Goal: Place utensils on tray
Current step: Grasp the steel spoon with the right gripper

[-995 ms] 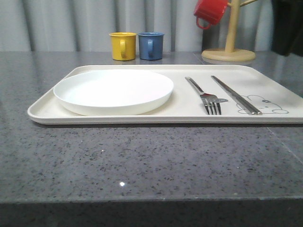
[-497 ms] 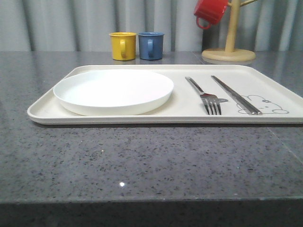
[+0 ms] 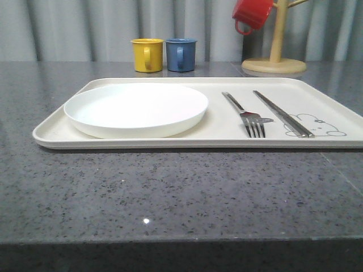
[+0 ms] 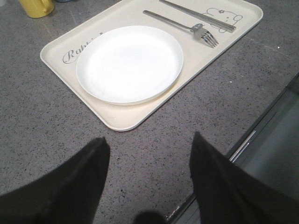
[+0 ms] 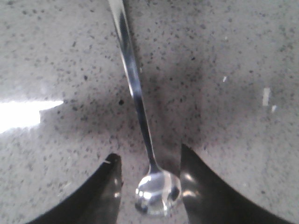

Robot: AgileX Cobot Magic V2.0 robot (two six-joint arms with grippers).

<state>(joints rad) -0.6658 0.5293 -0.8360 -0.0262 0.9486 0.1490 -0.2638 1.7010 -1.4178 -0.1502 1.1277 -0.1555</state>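
Change in the front view was small: the dark shape that had stood at the upper right corner a second before was gone half a second later, and it was absent at this moment too; nothing on the large cream rectangular tray (image 3: 170, 143) with the rabbit drawing had moved. I judged that the work had passed to the last utensil, which lay off the tray.

On the tray the wide shallow round white plate (image 3: 136, 107) sat on the left half. The slim shiny steel fork (image 3: 244, 110) lay just beside it to the right; the pair of long steel chopsticks (image 3: 282, 113) lay beside the fork, their near ends over the rabbit.

The polished steel spoon (image 5: 135, 88) lay flat on the speckled grey stone table (image 3: 170, 192). The right gripper (image 5: 149, 182) hung low over it with its fingers spread; the bowl of the spoon was between them and the thin handle ran away from the wrist. The bowl looked very near one finger, but I could not tell if they touched; the grasp seemed not yet made.

The left gripper (image 4: 149, 140) hovered above the table near the tray, fingers wide apart and holding nothing.
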